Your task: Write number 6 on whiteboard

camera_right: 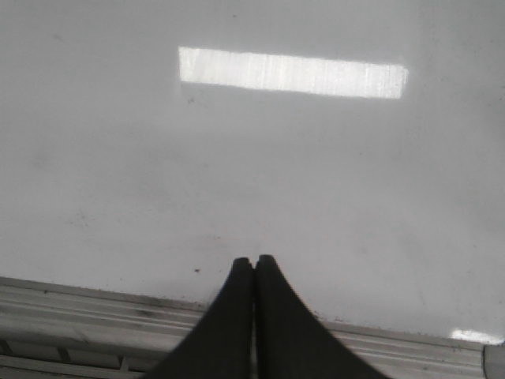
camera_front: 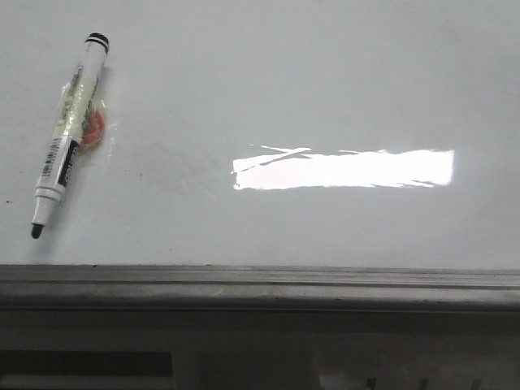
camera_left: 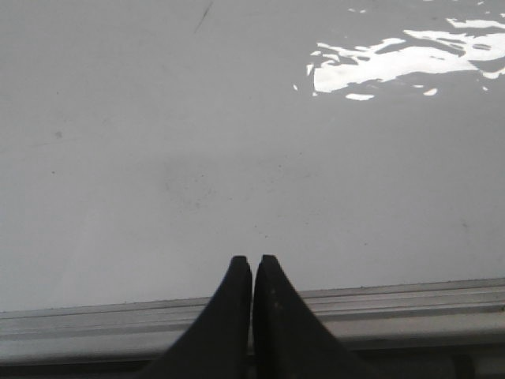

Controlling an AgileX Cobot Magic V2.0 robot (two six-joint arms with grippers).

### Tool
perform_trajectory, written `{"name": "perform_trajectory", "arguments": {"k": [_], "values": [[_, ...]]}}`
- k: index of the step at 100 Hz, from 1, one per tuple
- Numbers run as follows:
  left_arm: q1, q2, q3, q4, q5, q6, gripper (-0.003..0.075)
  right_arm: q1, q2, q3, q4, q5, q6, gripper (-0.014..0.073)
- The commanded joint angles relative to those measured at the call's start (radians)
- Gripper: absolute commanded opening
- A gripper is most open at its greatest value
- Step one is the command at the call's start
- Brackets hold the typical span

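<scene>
The whiteboard [camera_front: 325, 97] fills most of the front view, glossy white and blank; no number 6 shows on it. A white marker pen [camera_front: 69, 138] with a black cap end and a bare black tip lies on the board at the far left, tip toward the near edge. My left gripper [camera_left: 252, 259] is shut and empty, over the board's near edge strip [camera_left: 394, 304]. My right gripper [camera_right: 254, 259] is shut and empty, over the board's near edge [camera_right: 95, 304]. Neither gripper shows in the front view.
A grey metal edge strip [camera_front: 260, 284] runs along the board's near side. A bright lamp reflection [camera_front: 341, 169] lies on the board right of centre. A small orange-red smudge [camera_front: 94, 128] sits beside the marker.
</scene>
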Motion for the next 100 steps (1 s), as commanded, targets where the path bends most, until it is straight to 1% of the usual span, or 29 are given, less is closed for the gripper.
{"name": "perform_trajectory", "arguments": {"k": [1, 41, 68, 74, 85, 100], "values": [[0.000, -0.027, 0.023, 0.001, -0.043, 0.000, -0.0020, -0.005, -0.015, 0.019, -0.015, -0.036, -0.003, -0.0064], [0.000, -0.027, 0.023, 0.003, -0.043, 0.000, -0.0020, -0.005, -0.015, 0.019, -0.015, -0.036, -0.003, -0.0064], [0.000, -0.027, 0.023, 0.099, -0.043, 0.000, -0.0020, -0.005, -0.015, 0.019, -0.015, -0.036, -0.003, -0.0064], [0.000, -0.027, 0.023, 0.093, -0.043, 0.000, -0.0020, -0.005, -0.015, 0.019, -0.015, -0.036, -0.003, -0.0064], [0.000, -0.027, 0.023, 0.033, -0.057, 0.000, -0.0020, -0.005, -0.015, 0.019, -0.015, -0.036, -0.003, -0.0064], [0.000, -0.027, 0.023, 0.035, -0.057, 0.000, -0.0020, -0.005, -0.015, 0.019, -0.015, -0.036, -0.003, -0.0064]]}}
